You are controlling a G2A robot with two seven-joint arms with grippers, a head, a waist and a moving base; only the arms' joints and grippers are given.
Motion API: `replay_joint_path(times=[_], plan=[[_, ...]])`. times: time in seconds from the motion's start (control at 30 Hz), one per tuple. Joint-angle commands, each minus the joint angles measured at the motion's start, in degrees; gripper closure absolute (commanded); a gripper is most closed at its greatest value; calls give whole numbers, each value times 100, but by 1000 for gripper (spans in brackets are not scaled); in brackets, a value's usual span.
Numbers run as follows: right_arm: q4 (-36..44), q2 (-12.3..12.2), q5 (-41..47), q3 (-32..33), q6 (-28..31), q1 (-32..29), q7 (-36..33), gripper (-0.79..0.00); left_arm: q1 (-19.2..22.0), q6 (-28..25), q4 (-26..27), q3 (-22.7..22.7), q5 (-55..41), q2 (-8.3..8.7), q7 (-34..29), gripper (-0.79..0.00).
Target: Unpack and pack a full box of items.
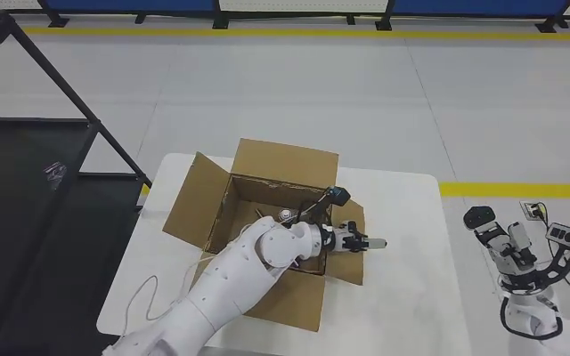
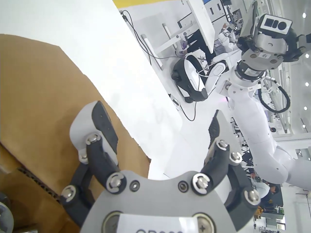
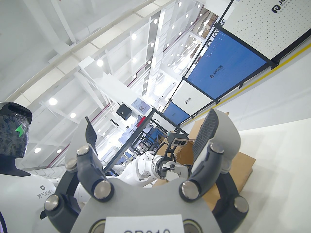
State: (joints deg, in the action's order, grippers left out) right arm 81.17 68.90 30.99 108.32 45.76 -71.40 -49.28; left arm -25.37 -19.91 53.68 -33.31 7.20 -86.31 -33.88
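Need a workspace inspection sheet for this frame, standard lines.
Surface: white table with rounded corners.
Job's things: open brown cardboard box, flaps spread; contents unclear.
Clutter: nothing seen.
Claws: left claw open over a box flap; right claw open, raised beside the table.
Cables: thin black cables on floor past the table.
Surroundings: black metal rack beside table; yellow floor line.

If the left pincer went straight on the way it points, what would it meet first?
Probably the white table just beyond the cardboard box's flap. The left pincer is open, and the depth is unclear.
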Motion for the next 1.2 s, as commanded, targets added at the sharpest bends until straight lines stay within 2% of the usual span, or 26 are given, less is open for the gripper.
replay_joint_path(times=[0.0, 0.2, 0.4, 0.53, 0.67, 0.87, 1.0, 1.17], plan=[[0, 0, 0, 0, 0, 0, 0, -785, -3, -42, -13, -29, -3, -16, -3, -785], [215, -1, -191, -86, -50, -21, 193, -785, -132, -465, 285, -312, 188, 76, 85, -785], [621, -23, -892, -296, 203, 149, 280, -785, -610, -625, 1230, -1122, 471, 411, 233, -785], [964, -37, -1522, -534, 217, 357, 331, -785, -1202, -625, 2213, -2003, 621, 730, 44, -785], [1253, -52, -2226, -820, 142, 621, 349, -785, -1984, -541, 3311, -3032, 740, 1029, -209, -785], [1550, -59, -3589, -1527, -381, 1204, 251, -785, -3140, -522, 4637, -4533, 639, 1340, -486, -785], [1475, -22, -4593, -2312, -870, 1774, 154, -785, -3839, -581, 5196, -5418, 384, 1475, -584, -785], [1038, 98, -5587, -3558, -1365, 2604, -50, -785, -4555, -751, 5526, -6360, -36, 1593, -659, -785]])
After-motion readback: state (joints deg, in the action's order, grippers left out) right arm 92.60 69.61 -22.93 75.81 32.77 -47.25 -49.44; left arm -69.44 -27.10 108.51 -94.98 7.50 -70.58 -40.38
